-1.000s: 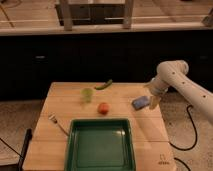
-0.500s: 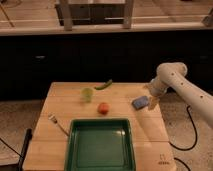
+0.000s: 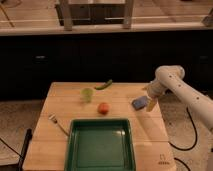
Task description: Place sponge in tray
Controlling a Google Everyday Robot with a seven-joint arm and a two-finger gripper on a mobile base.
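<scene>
A small flat blue rectangular sponge (image 3: 139, 103) is lying on the light wooden bench (image 3: 60, 102) in the right middle of the frame, well outside the tray. The gripper (image 3: 150, 104) is hanging just at the sponge's right edge, low over the bench top, with its yellowish tip pointing down; whether it is touching the sponge cannot be told. The jaws are released. The white tubular arm (image 3: 182, 92) is reaching in from the right edge of the frame and bending down at a rounded joint above the gripper.

The large shallow dark green square plastic tray (image 3: 70, 145) is sitting at the lower centre of the frame, on the near part of the bench, with nothing showing inside it. A round orange-red fruit (image 3: 103, 107) is resting just beyond the tray's far rim, left of the sponge. A small pale green cup (image 3: 87, 94) is standing upright above and left of the fruit. A long thin green vegetable (image 3: 104, 85) is lying slantwise near the bench's far edge. A pale fork (image 3: 57, 122) is lying to the left of the tray.
</scene>
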